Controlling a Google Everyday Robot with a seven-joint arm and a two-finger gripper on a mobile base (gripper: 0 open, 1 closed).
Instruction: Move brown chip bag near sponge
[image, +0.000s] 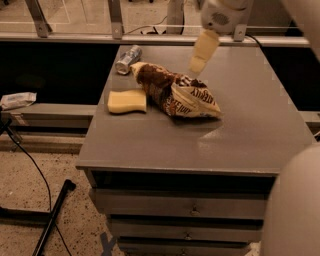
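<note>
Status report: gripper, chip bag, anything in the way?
Gripper up over grey table, holding nothing. Crinkled brown-and-cream chip bag lies beside pale yellow sponge. Small silver can behind them, not blocking.

My gripper (196, 66) hangs just above the brown chip bag (180, 95); the top edge cuts off its arm (222, 12). I cannot read the blurry words on the bag.

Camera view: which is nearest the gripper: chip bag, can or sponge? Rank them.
1. The brown chip bag, just below the raised gripper, mid-table.
2. The silver can, back left, and the sponge, left edge: too close to call.
</note>
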